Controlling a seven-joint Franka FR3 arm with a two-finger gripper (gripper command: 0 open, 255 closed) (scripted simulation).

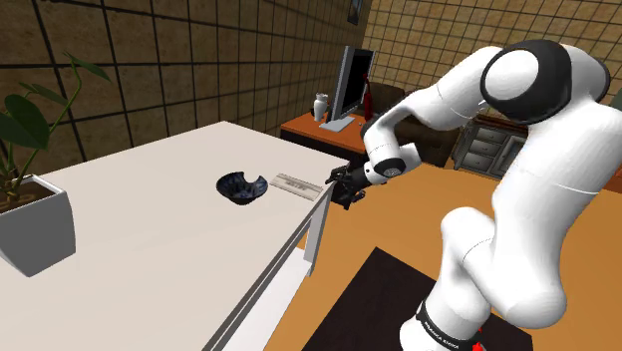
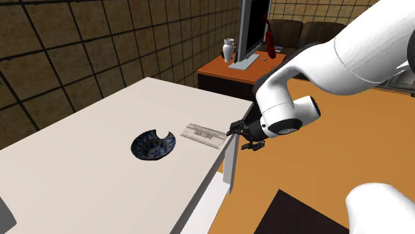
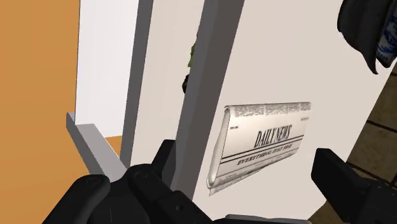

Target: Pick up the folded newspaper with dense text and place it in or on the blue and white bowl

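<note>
Holding my gripper (image 1: 344,187) just beside the newspaper (image 1: 296,185), I see its 2 fingers apart; the dark blue bowl (image 1: 241,185) lies near the newspaper's other side.

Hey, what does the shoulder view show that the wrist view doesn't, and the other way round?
Shoulder, not wrist: the potted plant, the monitor and the white arm.
Wrist, not shoulder: the DAILY NEWS headline, readable on the newspaper.
Both: the newspaper lying at the table edge, the bowl beside it, and the open pincer just off that edge, not touching the paper.
</note>
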